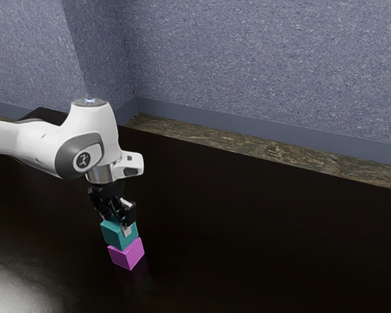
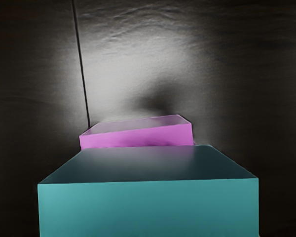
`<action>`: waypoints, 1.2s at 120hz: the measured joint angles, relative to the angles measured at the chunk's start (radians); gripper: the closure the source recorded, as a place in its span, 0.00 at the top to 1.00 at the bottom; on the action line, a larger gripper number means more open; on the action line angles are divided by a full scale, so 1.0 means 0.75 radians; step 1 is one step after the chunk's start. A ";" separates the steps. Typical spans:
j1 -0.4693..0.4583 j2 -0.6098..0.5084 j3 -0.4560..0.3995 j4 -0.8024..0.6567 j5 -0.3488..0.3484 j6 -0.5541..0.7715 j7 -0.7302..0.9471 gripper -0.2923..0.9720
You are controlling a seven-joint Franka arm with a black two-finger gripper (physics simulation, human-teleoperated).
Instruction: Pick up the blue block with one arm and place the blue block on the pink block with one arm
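Two cubes make up the job. In the exterior view they stand stacked near the front of the dark glossy table (image 1: 260, 228). The matte teal-blue cube, the blue block (image 1: 116, 236), sits directly over the matte magenta cube, the pink block (image 1: 128, 255), and their faces look to be touching, though a thin gap cannot be ruled out from this side. The white arm (image 1: 45, 147) comes in from the exterior view's left and points its black two-finger gripper (image 1: 122, 222) straight down. The fingers are set narrowly, one on each side of the blue block's upper part, so the gripper appears to be clamped on it.

In the wrist view the blue block (image 2: 148, 197) lies just under the hand. Past its far edge a strip of the pink block (image 2: 138, 134) shows, turned slightly against the blue block's edges. The table (image 2: 222, 69) lies beyond with a pale sheen.

I judge the step in hand to be the placing and release. To do it well, settle the blue block fully onto the pink top before the fingers part, and open both fingers evenly so neither drags it sideways. Then lift straight up. With the two cubes slightly offset and rotated, a sideways nudge could tip the upper one off.
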 joint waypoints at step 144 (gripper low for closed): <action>0.022 -0.097 -0.005 0.161 0.008 -0.163 0.023 0.77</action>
